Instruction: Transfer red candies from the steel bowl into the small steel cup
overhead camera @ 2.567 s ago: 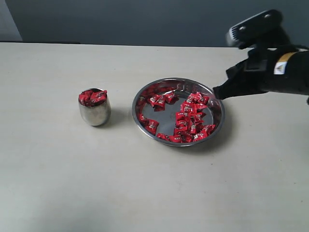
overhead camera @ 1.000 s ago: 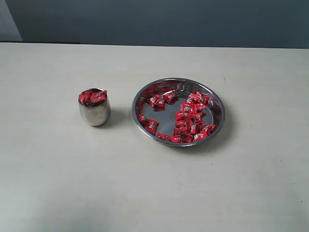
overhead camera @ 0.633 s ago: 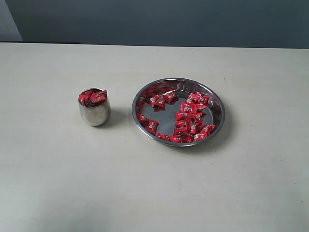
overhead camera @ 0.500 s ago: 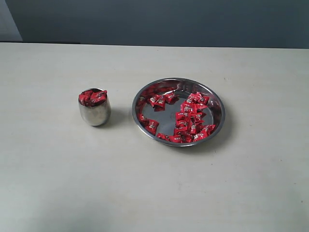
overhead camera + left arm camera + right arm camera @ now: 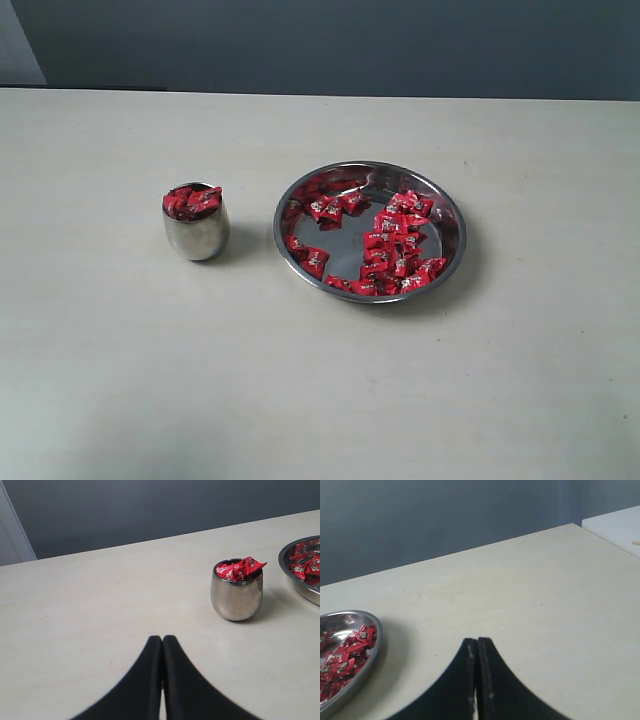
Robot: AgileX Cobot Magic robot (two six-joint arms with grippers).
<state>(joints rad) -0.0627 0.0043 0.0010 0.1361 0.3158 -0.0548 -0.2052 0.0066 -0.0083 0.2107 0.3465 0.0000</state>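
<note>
The steel bowl (image 5: 440,205) sits right of centre on the table, with many red candies (image 5: 392,243) spread across it. To its left stands the small steel cup (image 5: 197,234), heaped to the rim with red candies (image 5: 190,200). No arm shows in the exterior view. In the left wrist view my left gripper (image 5: 162,639) is shut and empty, with the cup (image 5: 236,596) a short way beyond it. My right gripper (image 5: 477,641) is also shut with nothing in it, and the bowl's rim (image 5: 374,644) lies off to one side of it.
The pale table (image 5: 320,400) runs back to a dark wall. A white surface (image 5: 620,527) adjoins the table's far corner in the right wrist view.
The right arm, which hung over the bowl's right edge earlier, has withdrawn out of the exterior view. Cup, bowl and candies have not moved.
</note>
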